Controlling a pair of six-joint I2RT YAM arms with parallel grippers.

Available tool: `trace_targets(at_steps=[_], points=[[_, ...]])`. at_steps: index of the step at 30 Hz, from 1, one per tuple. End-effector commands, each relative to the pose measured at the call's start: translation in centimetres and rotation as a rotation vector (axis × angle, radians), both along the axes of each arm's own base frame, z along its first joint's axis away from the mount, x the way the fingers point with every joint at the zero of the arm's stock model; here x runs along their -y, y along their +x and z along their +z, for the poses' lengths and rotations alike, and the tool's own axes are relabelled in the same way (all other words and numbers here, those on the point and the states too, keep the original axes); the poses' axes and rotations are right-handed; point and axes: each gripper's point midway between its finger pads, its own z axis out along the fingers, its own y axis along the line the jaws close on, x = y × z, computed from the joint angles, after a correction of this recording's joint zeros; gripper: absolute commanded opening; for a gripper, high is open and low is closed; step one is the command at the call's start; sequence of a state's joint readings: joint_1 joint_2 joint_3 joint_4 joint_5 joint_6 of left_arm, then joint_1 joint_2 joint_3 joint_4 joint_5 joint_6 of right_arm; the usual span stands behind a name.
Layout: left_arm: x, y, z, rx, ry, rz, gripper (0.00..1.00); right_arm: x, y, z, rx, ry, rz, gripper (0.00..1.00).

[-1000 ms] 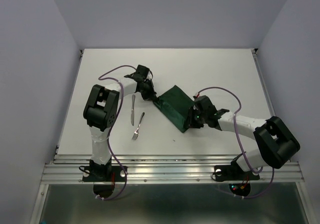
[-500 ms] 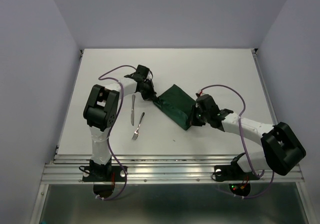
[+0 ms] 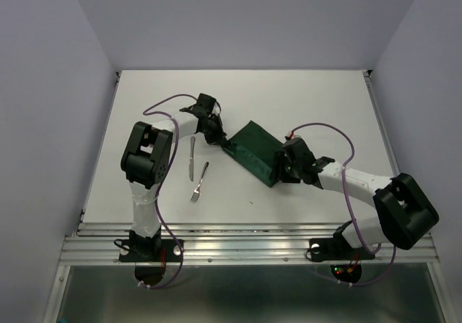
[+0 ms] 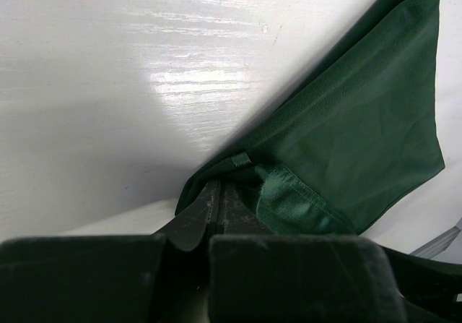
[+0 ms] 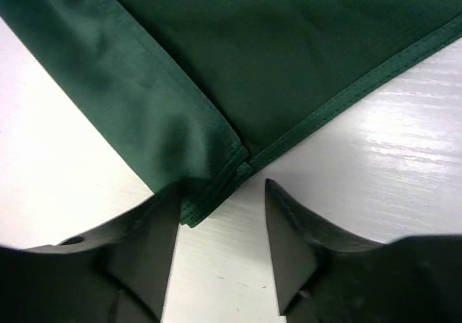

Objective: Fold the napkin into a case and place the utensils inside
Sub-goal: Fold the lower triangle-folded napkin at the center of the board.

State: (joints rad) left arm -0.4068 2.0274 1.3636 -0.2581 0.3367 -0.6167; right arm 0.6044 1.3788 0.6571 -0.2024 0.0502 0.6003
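Napkin (image 3: 253,149) folded on table (image 3: 325,99); left tool (image 4: 219,193) clenched on its left corner, right tool (image 5: 221,193) released, straddling its right corner.

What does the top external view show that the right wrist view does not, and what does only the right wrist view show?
Only the top external view: the slim silver metal knife and the silver fork lying left of the dark green cloth napkin, and the left gripper pinching its left corner. Only the right wrist view: the stitched hem at another corner, close up, between the right gripper's parted fingers. Both: the folded napkin on the white table.
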Motion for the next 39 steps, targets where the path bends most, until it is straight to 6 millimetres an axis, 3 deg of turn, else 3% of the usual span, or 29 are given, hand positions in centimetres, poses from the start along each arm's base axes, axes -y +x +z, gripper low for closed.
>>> trace_targets(at_steps=[1,7,11,12,15,18,22,25,29,30,35,39], points=[[0.0,0.3,0.0,0.011,0.027,-0.025,0.00,1.0,1.1,1.3,0.064,-0.054,-0.048,0.60],[0.0,0.3,-0.1,0.007,0.029,-0.028,0.00,2.0,4.1,5.0,0.195,-0.106,-0.105,0.64],[0.2,0.3,-0.3,0.003,0.039,-0.042,0.00,3.2,7.1,5.0,0.189,-0.158,-0.125,0.64],[0.3,0.1,-0.4,-0.002,0.042,-0.047,0.00,4.1,8.1,4.8,0.180,-0.168,-0.129,0.64],[0.7,0.1,-0.4,0.000,0.047,-0.063,0.00,4.2,10.1,3.6,0.127,-0.189,-0.087,0.72],[1.1,0.2,-0.2,0.010,0.058,-0.078,0.00,4.5,11.7,2.4,0.097,-0.213,-0.049,0.87],[1.7,0.9,0.3,0.033,0.085,-0.107,0.00,5.2,12.4,0.8,0.058,-0.235,-0.045,0.88],[2.0,1.2,0.1,0.034,0.108,-0.127,0.00,4.9,11.9,0.0,0.041,-0.219,-0.036,0.75],[2.3,1.6,0.0,0.041,0.121,-0.149,0.00,4.8,10.4,-0.4,0.031,-0.174,-0.045,0.31],[2.4,1.7,-0.2,0.044,0.122,-0.154,0.00,4.8,10.0,-0.4,0.025,-0.163,-0.060,0.27],[2.7,2.2,0.0,0.058,0.117,-0.177,0.00,5.1,6.5,-1.7,-0.029,-0.097,-0.102,0.22],[3.1,2.1,-0.2,0.059,0.104,-0.201,0.00,4.9,4.0,-1.6,-0.054,-0.031,-0.160,0.20]])
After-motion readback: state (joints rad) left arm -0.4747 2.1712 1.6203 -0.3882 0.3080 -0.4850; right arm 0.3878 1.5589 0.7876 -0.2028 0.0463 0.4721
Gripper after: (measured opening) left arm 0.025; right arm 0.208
